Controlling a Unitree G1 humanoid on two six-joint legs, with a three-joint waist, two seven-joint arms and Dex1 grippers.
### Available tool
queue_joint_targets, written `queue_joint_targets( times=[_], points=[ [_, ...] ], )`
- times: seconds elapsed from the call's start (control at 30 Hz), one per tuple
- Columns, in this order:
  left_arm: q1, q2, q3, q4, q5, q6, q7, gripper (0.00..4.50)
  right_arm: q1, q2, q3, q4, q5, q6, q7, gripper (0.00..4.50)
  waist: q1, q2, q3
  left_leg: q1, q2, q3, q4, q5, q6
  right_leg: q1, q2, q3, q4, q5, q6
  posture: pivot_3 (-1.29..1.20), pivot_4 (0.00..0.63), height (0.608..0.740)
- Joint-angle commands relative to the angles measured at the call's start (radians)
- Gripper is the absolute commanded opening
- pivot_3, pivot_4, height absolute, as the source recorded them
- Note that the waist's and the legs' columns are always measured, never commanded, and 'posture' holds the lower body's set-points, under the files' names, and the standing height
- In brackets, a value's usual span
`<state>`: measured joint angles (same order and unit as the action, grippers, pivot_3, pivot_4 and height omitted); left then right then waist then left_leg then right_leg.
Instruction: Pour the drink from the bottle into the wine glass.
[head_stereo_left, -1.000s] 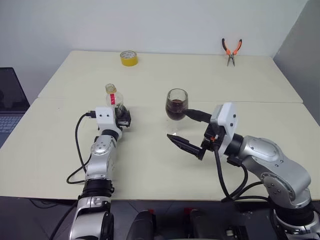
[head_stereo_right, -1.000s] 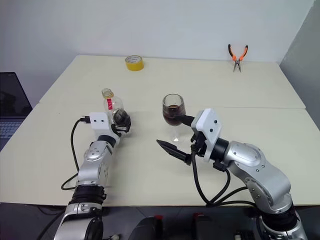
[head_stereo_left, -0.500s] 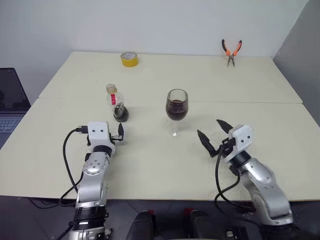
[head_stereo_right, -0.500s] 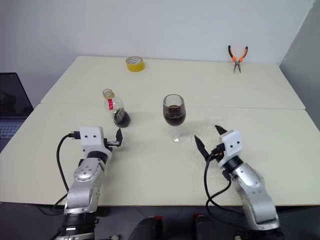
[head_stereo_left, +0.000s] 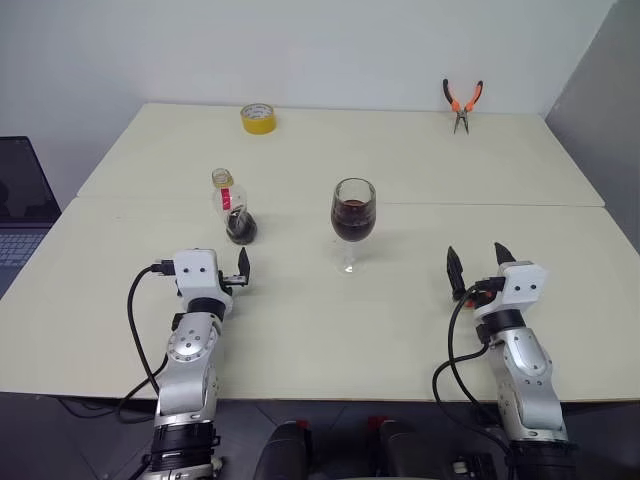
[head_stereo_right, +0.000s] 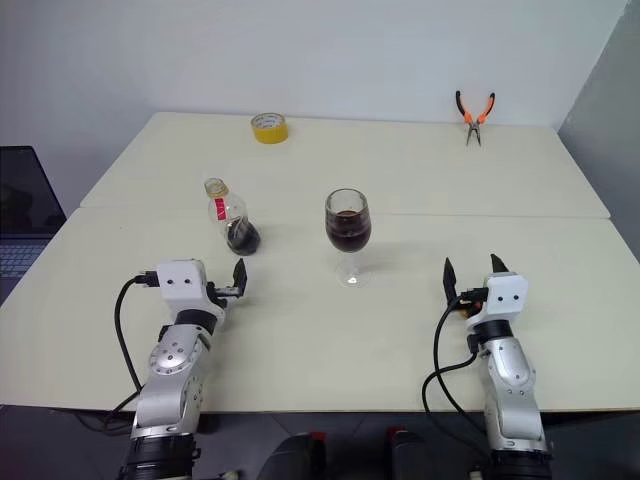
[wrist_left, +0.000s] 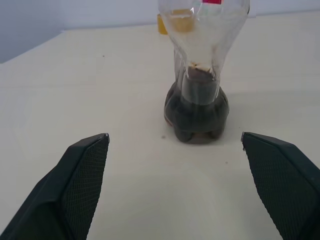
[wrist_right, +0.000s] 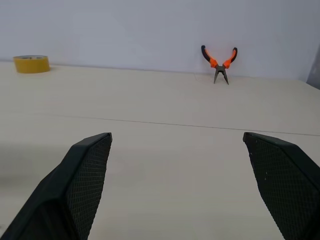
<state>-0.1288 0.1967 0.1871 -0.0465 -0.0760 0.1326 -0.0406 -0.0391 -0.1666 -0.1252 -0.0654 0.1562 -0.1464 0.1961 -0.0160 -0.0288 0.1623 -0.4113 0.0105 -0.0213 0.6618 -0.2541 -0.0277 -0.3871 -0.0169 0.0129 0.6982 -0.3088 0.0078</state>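
2 head views take in the whole table (head_stereo_left: 120, 330): the bottle (head_stereo_left: 233, 212) stands upright left of centre, the wine glass (head_stereo_left: 353, 217) near it at the middle, both apart from the arms. The left wrist view alone shows the bottle close up, with dark drink (wrist_left: 196, 107) pooled in its ribbed base and the clear body above. The glass bowl is roughly half full of dark liquid. The left gripper (wrist_left: 175, 165) is spread wide just short of the bottle, empty. The right gripper (head_stereo_right: 468, 270), also spread and empty, sits well right of the glass. The right wrist view faces the pliers (wrist_right: 219, 62) and tape roll (wrist_right: 31, 64) at the far edge.
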Motion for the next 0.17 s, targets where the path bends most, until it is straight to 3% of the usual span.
queue_joint_targets(
  times=[0.03,0.17],
  points=[
    [-0.017,0.019,0.017,-0.012,-0.006,-0.033,-0.014,4.48,-0.018,-0.007,-0.02,-0.02,0.036,-0.006,0.017,4.5,0.0,0.0,0.0,0.0,0.0,0.0,0.0,0.0,0.0,0.0,0.0,0.0,0.0,0.0,0.0,0.0,0.15,0.74],
    [-0.026,0.025,0.025,0.002,-0.002,-0.053,-0.019,4.48,-0.011,-0.007,-0.018,-0.029,0.043,0.002,0.028,4.5,0.0,0.0,0.0,0.0,0.0,0.0,0.0,0.0,0.0,0.0,0.0,0.0,0.0,0.0,0.0,0.0,0.15,0.74]
  ],
)
